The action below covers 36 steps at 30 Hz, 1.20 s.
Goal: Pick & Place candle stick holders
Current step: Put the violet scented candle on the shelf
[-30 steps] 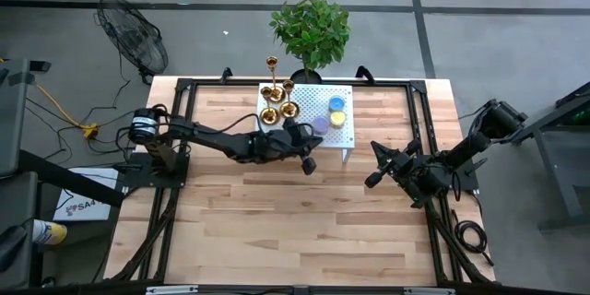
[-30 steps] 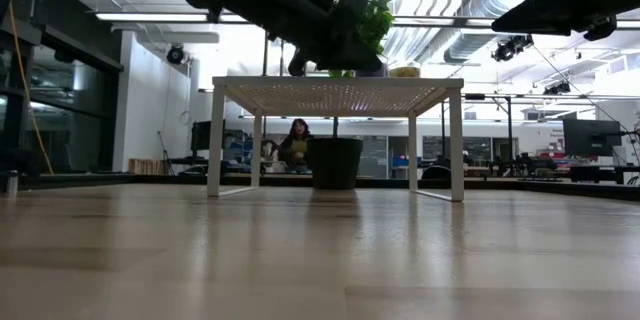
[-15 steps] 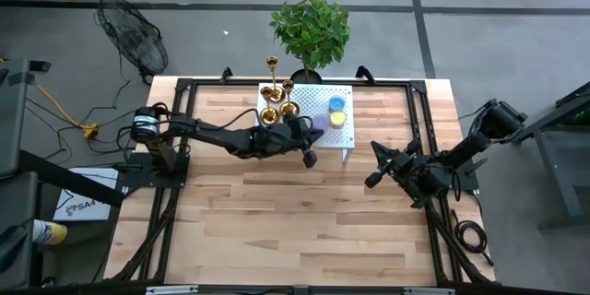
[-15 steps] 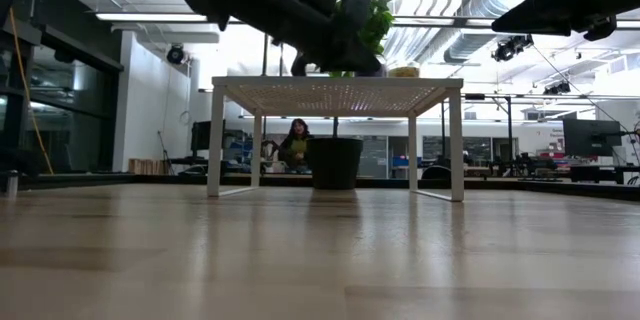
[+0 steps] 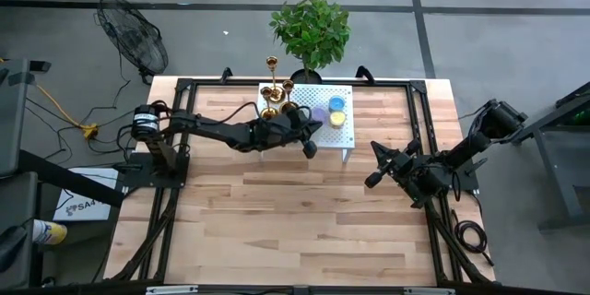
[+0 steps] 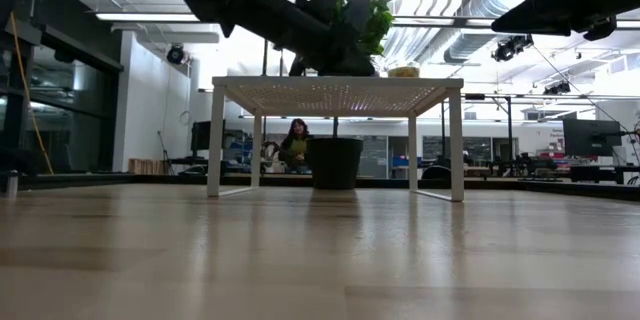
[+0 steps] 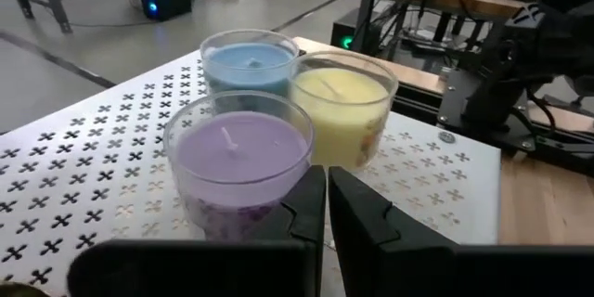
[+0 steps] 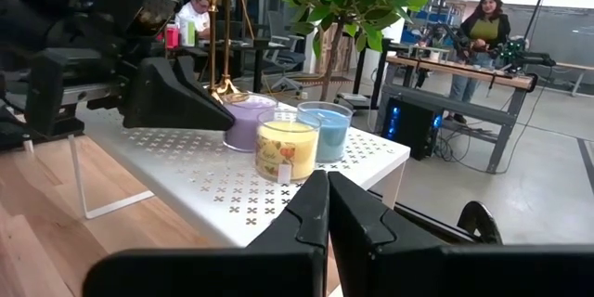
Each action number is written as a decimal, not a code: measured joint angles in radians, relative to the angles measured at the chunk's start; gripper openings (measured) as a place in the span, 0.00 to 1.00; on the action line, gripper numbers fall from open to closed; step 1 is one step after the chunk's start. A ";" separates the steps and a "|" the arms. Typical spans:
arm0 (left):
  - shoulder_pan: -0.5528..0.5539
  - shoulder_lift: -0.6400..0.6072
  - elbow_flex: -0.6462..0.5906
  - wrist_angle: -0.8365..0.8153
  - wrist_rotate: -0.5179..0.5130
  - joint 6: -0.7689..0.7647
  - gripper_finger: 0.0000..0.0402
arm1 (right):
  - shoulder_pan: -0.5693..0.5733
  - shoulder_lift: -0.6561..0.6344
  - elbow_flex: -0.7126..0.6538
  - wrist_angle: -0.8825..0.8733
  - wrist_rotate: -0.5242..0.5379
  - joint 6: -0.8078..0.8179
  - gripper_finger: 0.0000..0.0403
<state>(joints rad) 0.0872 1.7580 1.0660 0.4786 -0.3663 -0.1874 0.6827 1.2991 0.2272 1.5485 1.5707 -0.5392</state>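
So far nothing moved: holders [image 5: 276, 91] all stand grouped on the white stand [image 5: 339, 138], at its corner nearest the plant [image 5: 312, 28], none gripped. Left gripper [image 5: 310, 147] hovers over the stand's front edge beside the candles [image 7: 278, 116], fingers [image 7: 311, 213] together, holding nothing. Right gripper [image 5: 372, 179] waits over the table [image 5: 277, 221], well off the stand, fingers together, empty. Whole pick-and-place looks still to do.
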 joint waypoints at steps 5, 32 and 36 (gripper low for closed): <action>-0.006 0.000 0.000 0.014 0.017 0.012 0.04 | 0.000 0.000 0.000 0.000 0.000 0.000 0.00; -0.114 0.011 0.001 -0.054 -0.551 -0.128 0.04 | 0.000 0.000 0.000 -0.011 0.000 -0.003 0.00; -0.083 0.037 0.000 -0.062 -0.537 -0.159 0.04 | 0.000 0.000 0.000 -0.011 0.000 -0.003 0.00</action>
<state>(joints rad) 0.0040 1.7946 1.0664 0.4167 -0.9032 -0.3466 0.6827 1.2987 0.2272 1.5379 1.5703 -0.5422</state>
